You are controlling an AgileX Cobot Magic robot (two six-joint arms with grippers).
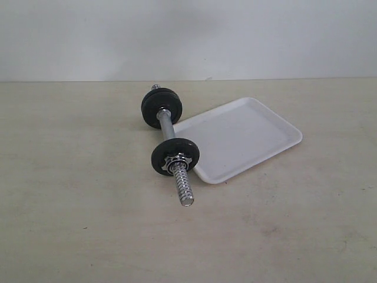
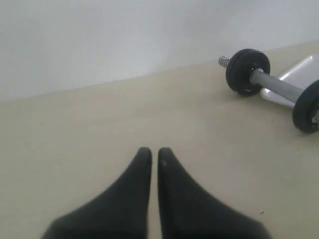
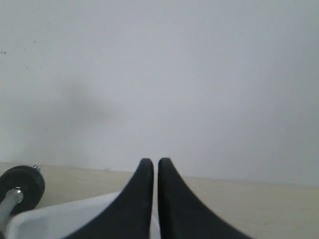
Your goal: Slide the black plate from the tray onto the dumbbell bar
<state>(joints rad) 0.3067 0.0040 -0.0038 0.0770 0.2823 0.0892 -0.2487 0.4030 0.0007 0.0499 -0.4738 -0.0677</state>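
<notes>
White plastic shows bare across the whole tray [image 1: 247, 132], and I weigh that first: no loose disc lies in it in any view, so I cannot single out the black plate as a separate thing. The dumbbell bar [image 1: 166, 127] lies flat on the bench [image 1: 76, 212], just beside the tray's corner, which would keep any carry from tray to bar short. It bears a far disc [image 1: 161, 106] with a stub of thread beyond it. It also bears a near disc [image 1: 175, 152] with a silver star collar nut [image 1: 177, 161] seated against its outer face, which I take to be locking that disc in place. A long run of coarse thread [image 1: 184, 187] juts out past the nut. My reading is that the plate is already among the black discs on the bar, though I cannot tell which one it is. The left gripper [image 2: 150, 152] hangs low over bare bench, well apart from the bar, fingers pressed together on nothing. The right gripper [image 3: 151, 162] is likewise closed and empty, near the tray's rim and facing the wall. Neither arm shows in the exterior view, so both stand clear of the work, which fits a job that looks finished.
</notes>
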